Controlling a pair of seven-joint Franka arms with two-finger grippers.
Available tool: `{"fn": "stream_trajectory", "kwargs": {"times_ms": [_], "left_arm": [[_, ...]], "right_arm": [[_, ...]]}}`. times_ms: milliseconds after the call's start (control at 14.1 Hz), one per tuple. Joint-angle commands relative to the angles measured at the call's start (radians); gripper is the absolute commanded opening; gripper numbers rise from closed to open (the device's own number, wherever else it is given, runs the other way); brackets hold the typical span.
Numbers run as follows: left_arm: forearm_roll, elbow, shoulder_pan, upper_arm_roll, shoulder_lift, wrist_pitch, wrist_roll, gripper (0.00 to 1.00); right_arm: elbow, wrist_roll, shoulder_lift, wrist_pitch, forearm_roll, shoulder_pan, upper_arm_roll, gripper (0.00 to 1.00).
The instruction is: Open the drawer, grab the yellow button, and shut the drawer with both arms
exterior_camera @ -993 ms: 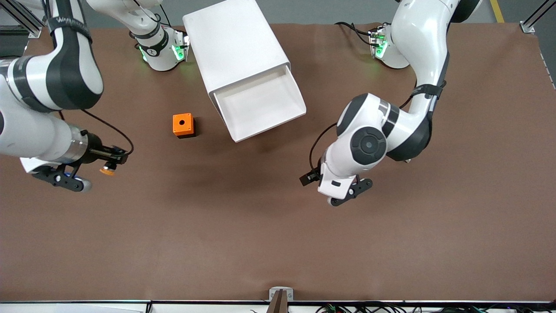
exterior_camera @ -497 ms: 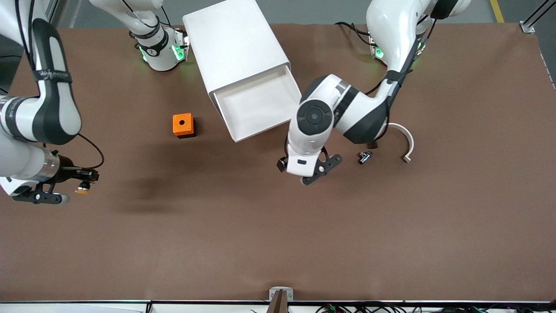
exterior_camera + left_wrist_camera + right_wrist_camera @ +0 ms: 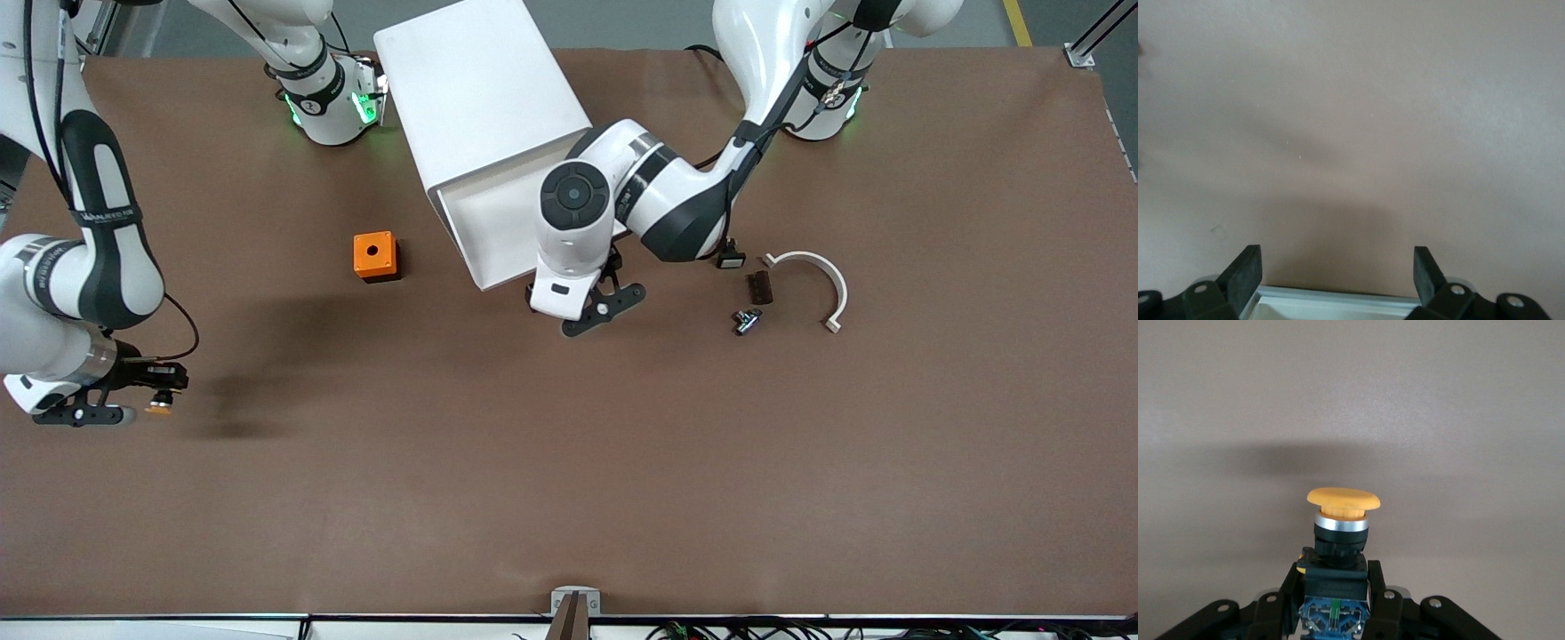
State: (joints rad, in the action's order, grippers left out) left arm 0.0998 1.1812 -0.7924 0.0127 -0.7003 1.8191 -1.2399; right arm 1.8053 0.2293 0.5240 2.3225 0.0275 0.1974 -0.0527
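Observation:
The white cabinet (image 3: pixel 480 98) stands at the back middle with its drawer (image 3: pixel 498 227) pulled out toward the front camera. My left gripper (image 3: pixel 594 311) is open and empty just above the drawer's front edge; that white front edge (image 3: pixel 1338 299) shows between its fingers (image 3: pixel 1245 273) in the left wrist view. My right gripper (image 3: pixel 147 396) is shut on the button (image 3: pixel 1339 540), a tiny push-button with a round orange cap and a black and blue body. It holds the button (image 3: pixel 160 407) low over bare table at the right arm's end.
An orange cube with a black hole (image 3: pixel 374 255) sits beside the drawer toward the right arm's end. A white curved piece (image 3: pixel 822 276), a small dark block (image 3: pixel 759 287), a black part with a white face (image 3: pixel 730 259) and a small metal part (image 3: pixel 745 321) lie toward the left arm's end.
My left gripper has swung in from the left arm's end to the drawer's front edge. My right gripper has carried the button farther toward the right arm's end and lower.

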Motion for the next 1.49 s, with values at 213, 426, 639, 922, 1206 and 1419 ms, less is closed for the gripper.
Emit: {"fn": "stream_trajectory", "kwargs": {"times_ms": [213, 426, 639, 922, 1206, 1419], "left_arm": [[-0.008, 0.024, -0.077, 0.004, 0.007, 0.008, -0.013, 1.00], [0.046, 0.028, -0.093, 0.029, 0.007, 0.005, -0.013, 1.00], [0.070, 0.031, -0.123, 0.038, 0.005, 0.000, -0.018, 1.00], [0.153, 0.052, -0.140, 0.041, 0.004, -0.007, -0.064, 1.00], [0.239, 0.060, -0.139, 0.043, 0.004, -0.020, -0.082, 1.00], [0.294, 0.073, -0.139, 0.043, 0.004, -0.027, -0.082, 1.00]], "right_arm": [[0.012, 0.019, 0.066, 0.096, 0.002, 0.022, 0.022, 0.01], [0.011, 0.019, 0.103, 0.127, -0.001, 0.034, 0.025, 0.01], [0.011, 0.024, 0.110, 0.138, -0.001, 0.040, 0.025, 0.23], [0.006, 0.027, 0.113, 0.126, -0.033, 0.042, 0.027, 1.00], [-0.018, 0.025, 0.062, 0.002, -0.038, 0.030, 0.030, 1.00], [-0.020, 0.015, -0.028, -0.136, -0.038, 0.013, 0.037, 1.00]]}}
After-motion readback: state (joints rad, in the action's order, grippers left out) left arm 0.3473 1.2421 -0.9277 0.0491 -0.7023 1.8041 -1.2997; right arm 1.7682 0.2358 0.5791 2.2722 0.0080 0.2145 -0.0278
